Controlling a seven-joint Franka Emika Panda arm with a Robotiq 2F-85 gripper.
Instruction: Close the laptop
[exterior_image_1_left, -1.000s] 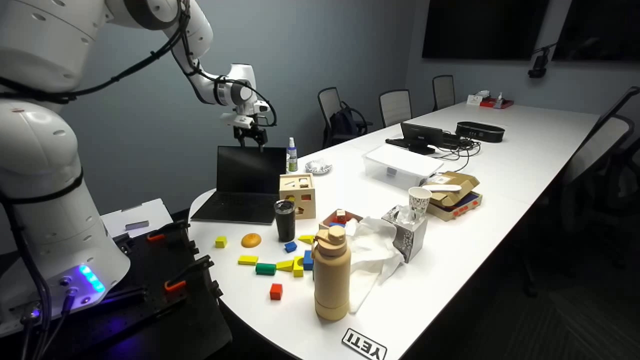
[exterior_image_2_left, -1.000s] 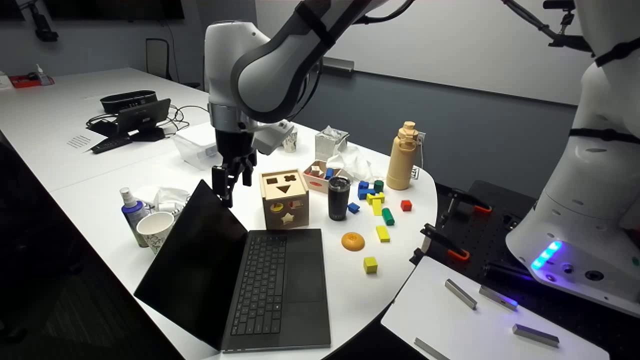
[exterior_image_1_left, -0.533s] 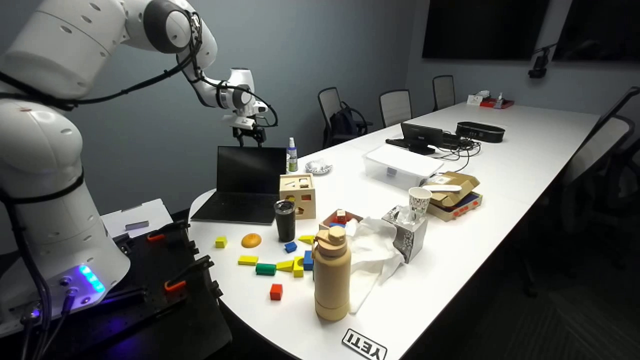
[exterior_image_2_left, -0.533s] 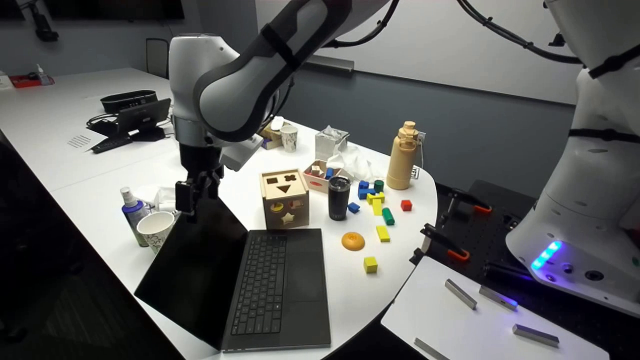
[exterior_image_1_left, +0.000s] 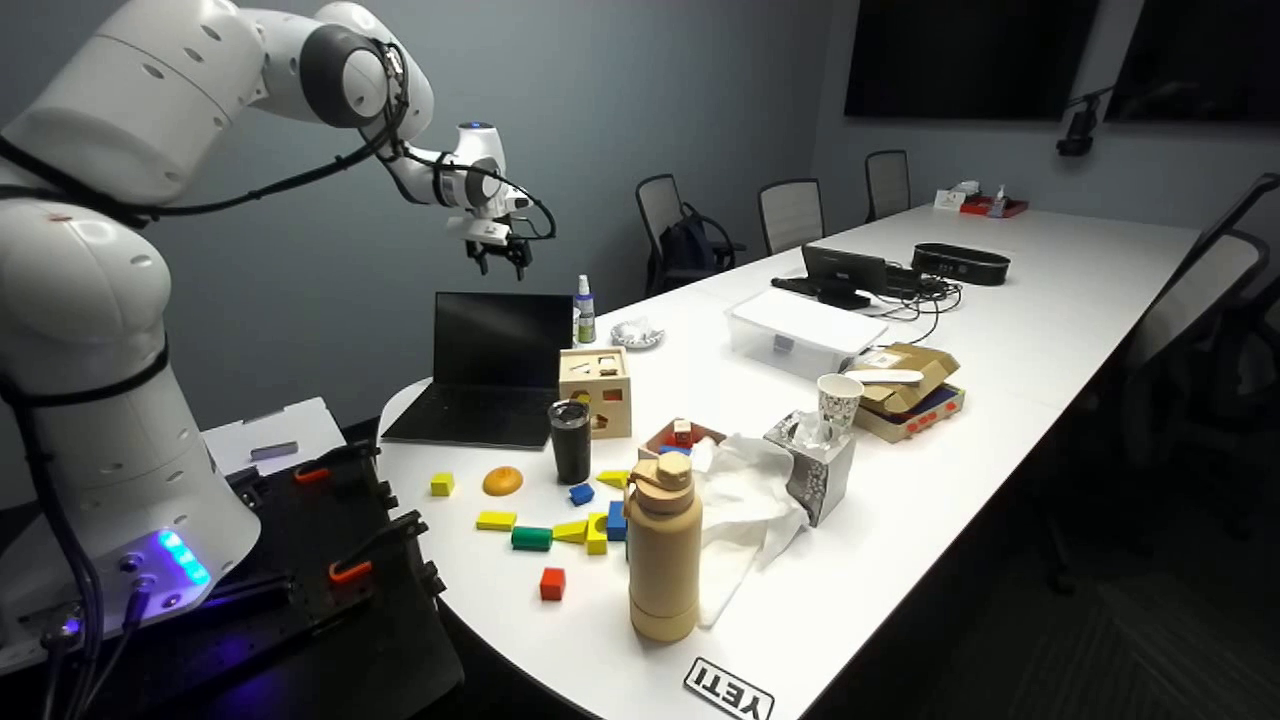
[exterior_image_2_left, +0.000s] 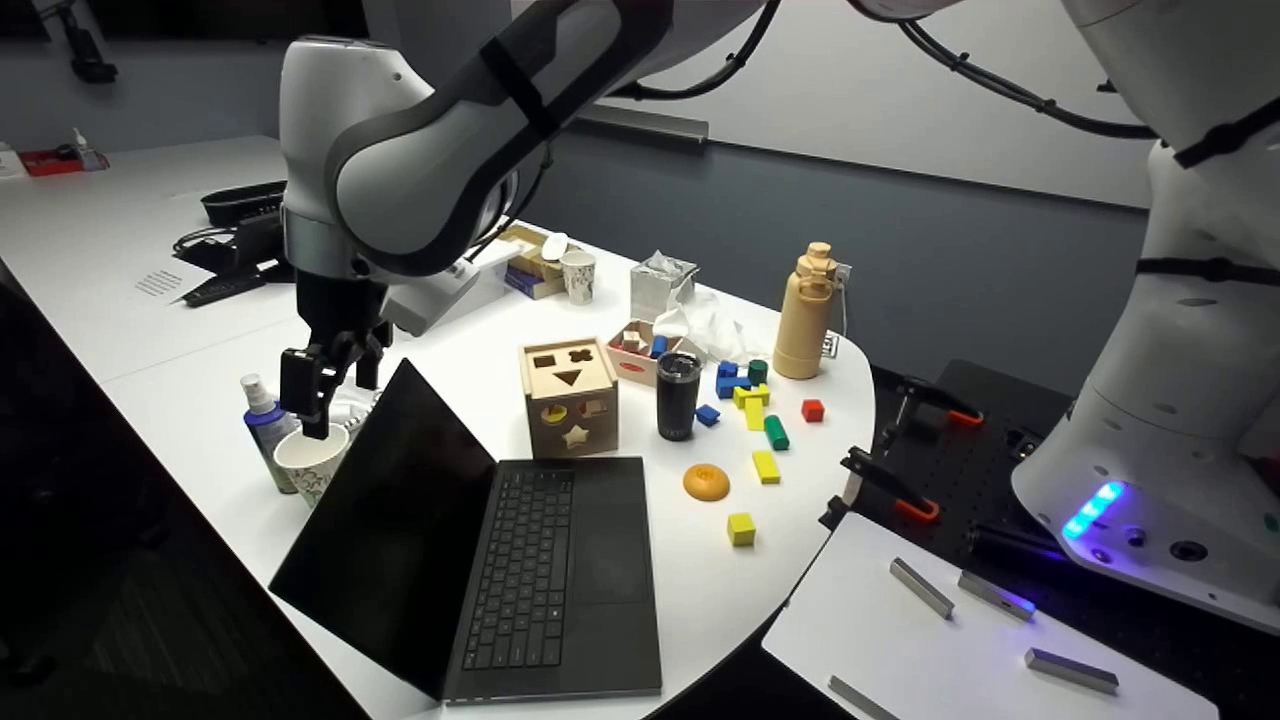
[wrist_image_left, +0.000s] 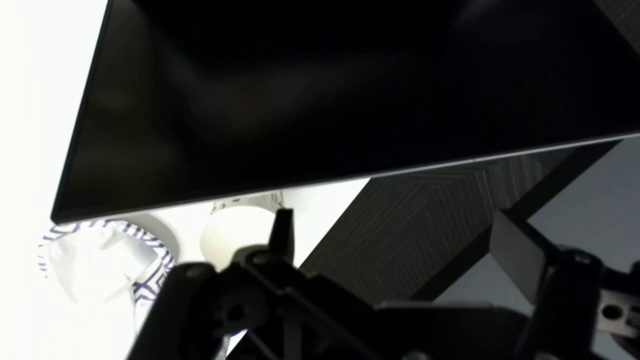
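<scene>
Beyond the top edge of the raised laptop (exterior_image_2_left: 500, 570), the tool (exterior_image_2_left: 341, 409), jaws wide apart, with a gap to that edge.

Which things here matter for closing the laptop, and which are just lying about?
For the job: black laptop, gripper.
Lying about: wooden shape sorter, black tumbler, tan water bottle, spray bottle, tissue box, red cube, yellow cube, clear plastic bin.

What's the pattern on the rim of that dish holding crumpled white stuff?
Angular blue-purple lines on white; the dish shows best in the wrist view.
</scene>
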